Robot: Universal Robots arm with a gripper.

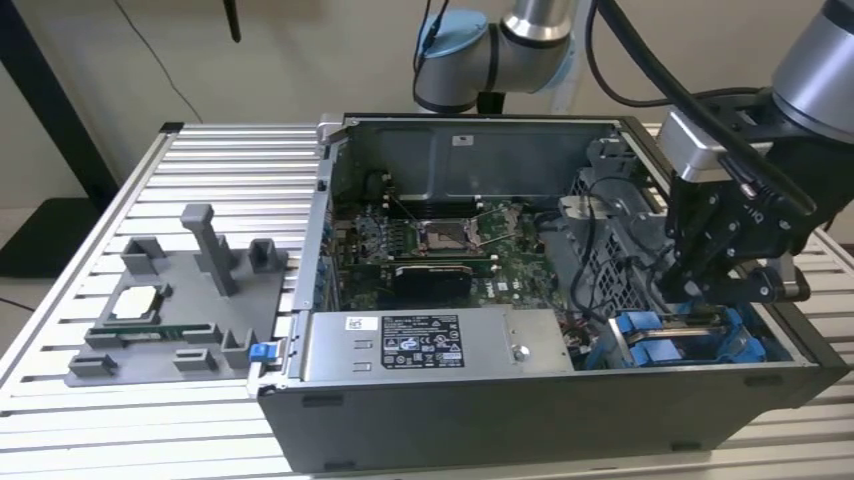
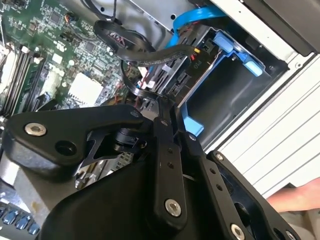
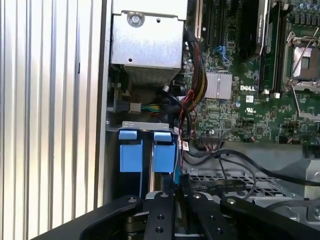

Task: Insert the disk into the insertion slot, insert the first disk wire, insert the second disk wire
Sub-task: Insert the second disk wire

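- Computer case (image 1: 534,420): open grey metal tower lying on its side on the ribbed metal table (image 1: 214,150); holds all the items below except the last.
- Power supply box (image 1: 427,345): grey metal with a white sticker, along the case's near wall in the exterior view.
- Insertion slot (image 1: 687,335): grey bay with bright blue rails, in the near corner of the case at the exterior view's right; two blue tabs (image 3: 145,150) stand side by side at its mouth in the first wrist view. Whether the disk sits inside cannot be told.
- Pincer (image 1: 701,285): black, lowered into the case directly over the insertion slot; its fingers are together. Black cables (image 2: 145,47) run just beside it.
- Perforated cage (image 1: 607,260): grey metal, just behind the slot.
- Motherboard (image 1: 427,240): green, on the case floor further back, with an open processor socket (image 1: 441,235).
- Grey fixture tray (image 1: 174,320): on the table outside the case, at the exterior view's left, carrying a processor chip (image 1: 138,303) and a memory stick (image 1: 154,333).
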